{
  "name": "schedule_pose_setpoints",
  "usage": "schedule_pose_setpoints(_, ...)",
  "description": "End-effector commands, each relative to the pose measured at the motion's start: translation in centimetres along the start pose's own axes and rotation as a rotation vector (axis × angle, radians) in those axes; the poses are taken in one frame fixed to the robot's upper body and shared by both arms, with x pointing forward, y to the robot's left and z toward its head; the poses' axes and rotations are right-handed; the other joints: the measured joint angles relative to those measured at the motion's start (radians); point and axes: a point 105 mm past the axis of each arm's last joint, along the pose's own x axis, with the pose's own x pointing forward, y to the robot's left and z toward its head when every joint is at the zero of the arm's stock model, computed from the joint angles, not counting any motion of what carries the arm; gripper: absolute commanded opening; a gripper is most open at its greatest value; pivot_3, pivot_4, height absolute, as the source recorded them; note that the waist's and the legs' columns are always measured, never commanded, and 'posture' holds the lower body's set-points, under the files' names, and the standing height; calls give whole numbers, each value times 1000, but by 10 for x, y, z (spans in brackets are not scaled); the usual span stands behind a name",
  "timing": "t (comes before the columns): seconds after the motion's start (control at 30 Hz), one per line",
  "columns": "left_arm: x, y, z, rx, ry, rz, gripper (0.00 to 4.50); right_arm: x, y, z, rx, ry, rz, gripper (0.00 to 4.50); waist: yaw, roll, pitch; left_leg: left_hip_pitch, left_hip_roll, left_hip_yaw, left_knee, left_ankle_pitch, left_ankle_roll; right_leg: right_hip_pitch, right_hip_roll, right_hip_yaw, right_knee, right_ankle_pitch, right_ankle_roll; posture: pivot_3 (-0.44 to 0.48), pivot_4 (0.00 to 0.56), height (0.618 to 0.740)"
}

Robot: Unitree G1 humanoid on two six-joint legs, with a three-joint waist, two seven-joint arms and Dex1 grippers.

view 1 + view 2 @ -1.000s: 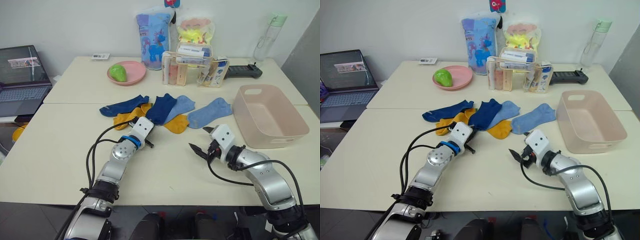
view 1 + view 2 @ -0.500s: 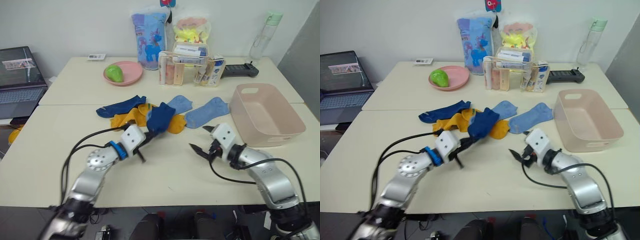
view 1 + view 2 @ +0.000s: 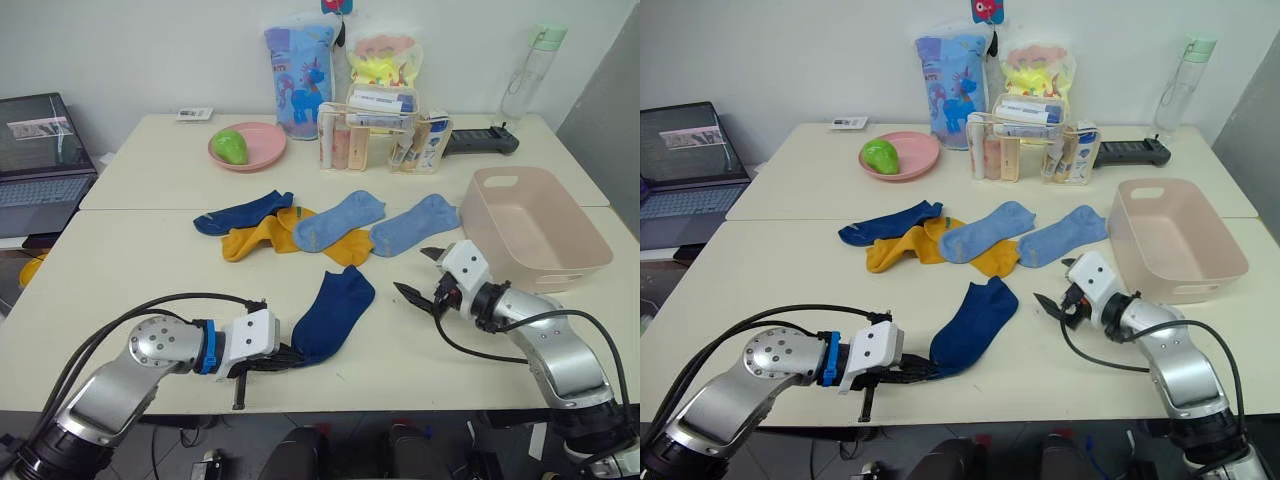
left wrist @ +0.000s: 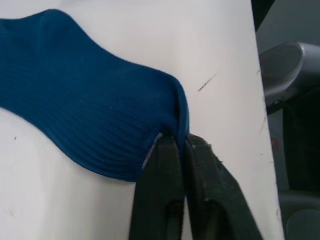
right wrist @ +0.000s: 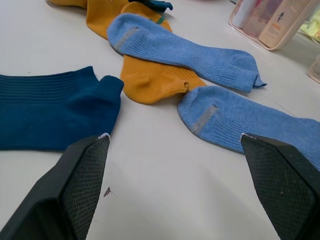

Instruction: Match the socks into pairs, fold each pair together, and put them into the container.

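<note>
the left gripper (image 4: 176, 142) is seen with its two black fingers pressed together on the edge of one navy sock (image 3: 335, 311), the knit bunched between them at one end; that sock lies flat on the table (image 3: 140, 290), near the front edge and apart from the heap; the right gripper (image 3: 428, 272) is held just above the table with its fingers spread wide and nothing between them, beside the nearer light blue sock (image 3: 417, 223); the other navy sock (image 3: 243, 212), the mustard socks (image 3: 262, 233) and the second light blue sock (image 3: 338, 220) are overlapped in a loose row behind; the container (image 3: 535, 230) stands empty on the robot's right; the knit is judged light, limp and easily snagged, so a grip at the cuff or toe edge seems best, since a pinch mid-body would likely bunch it.
</note>
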Motion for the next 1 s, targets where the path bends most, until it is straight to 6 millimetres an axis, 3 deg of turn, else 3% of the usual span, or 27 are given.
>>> schedule_pose_setpoints(0.03, -4, 4, 0, 24, -3, 28, 1523, 7, 3, 4, 37, -23, 42, 4500, 0, 0, 0, 0, 0, 0, 0, 0, 0, 0, 0, 0, 0, 0, 0, 0, 150, 740)
schedule_pose_setpoints(0.2, -23, 3, -4, -89, -35, 78, 3084, 12, -5, 6, 164, 1, 113, 4500, -2, 1, 1, 0, 0, 0, 0, 0, 0, 0, 0, 0, 0, 0, 0, 0, 150, 740)
schedule_pose_setpoints(0.33, -35, -1, -7, -211, -79, 117, 4262, 23, 1, 8, 285, 60, 221, 4500, -4, 1, 1, 0, 1, 0, 0, -1, 2, 0, 0, 0, 0, 0, -1, 0, 150, 740)
schedule_pose_setpoints(0.5, -27, 0, -21, -347, -120, 195, 4262, 54, 5, 16, 416, 79, 274, 4500, -4, 1, 1, 0, 1, 0, 0, -1, 3, 0, 0, 0, 0, 0, -1, 0, 150, 740)
schedule_pose_setpoints(0.77, -1, -12, -23, -318, -109, 187, 4262, 76, 14, 6, 441, 149, 318, 4500, -3, 1, 1, 0, 0, 0, 0, 0, 0, 0, 0, 1, -1, 0, -1, 0, 150, 740)
schedule_pose_setpoints(0.87, 2, -19, -24, -288, -86, 158, 3685, 80, 17, 7, 436, 142, 338, 3884, -4, 2, 1, 0, 0, 0, 0, 0, 0, 0, 0, 1, 0, 0, -1, 0, 150, 740)
schedule_pose_setpoints(1.0, 3, -16, -26, -283, -77, 175, 2431, 83, 19, 10, 440, 132, 353, 2422, -4, 2, 1, 0, 0, 0, 0, 0, 0, -1, 0, 1, 1, 0, -1, 0, 150, 740)
